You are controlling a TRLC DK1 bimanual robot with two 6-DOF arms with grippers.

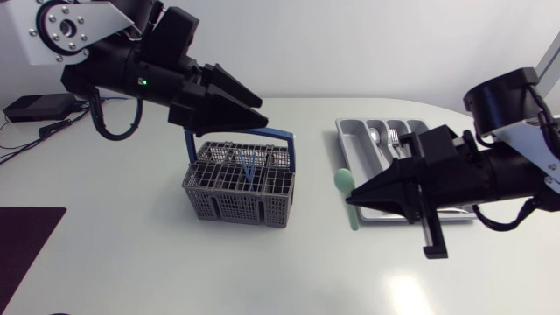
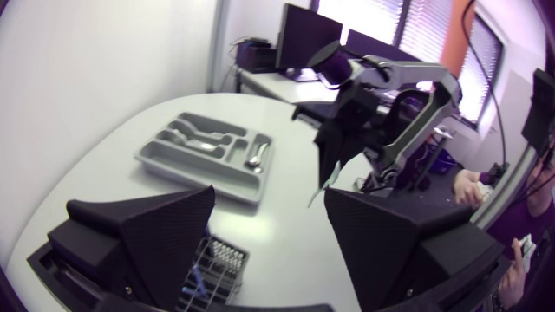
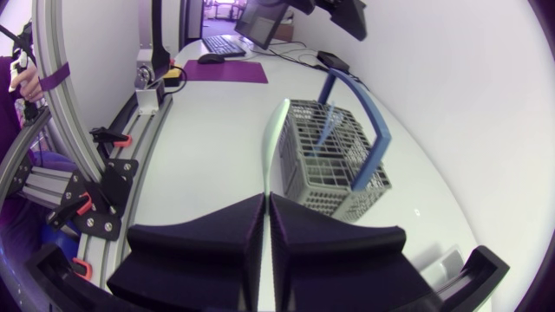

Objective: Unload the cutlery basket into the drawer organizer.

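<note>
A grey cutlery basket (image 1: 238, 185) with a blue handle (image 1: 289, 144) stands mid-table, and a blue-handled piece (image 1: 249, 166) is upright inside it. My left gripper (image 1: 255, 107) hovers over the basket's back edge. It is open with nothing between its fingers, and the basket (image 2: 217, 260) shows below them. My right gripper (image 1: 354, 194) is shut on a mint-green spoon (image 1: 345, 181), just left of the grey drawer organizer (image 1: 348, 133). The spoon (image 3: 270, 143) sticks out ahead of the closed fingers (image 3: 225, 234) toward the basket (image 3: 334, 160). Silver cutlery (image 1: 385, 136) lies in the organizer (image 2: 165, 165).
A black box (image 1: 35, 107) with cables sits at the back left. A dark mat (image 1: 22, 241) lies at the table's front left edge. Open tabletop lies in front of the basket and between the basket and the organizer.
</note>
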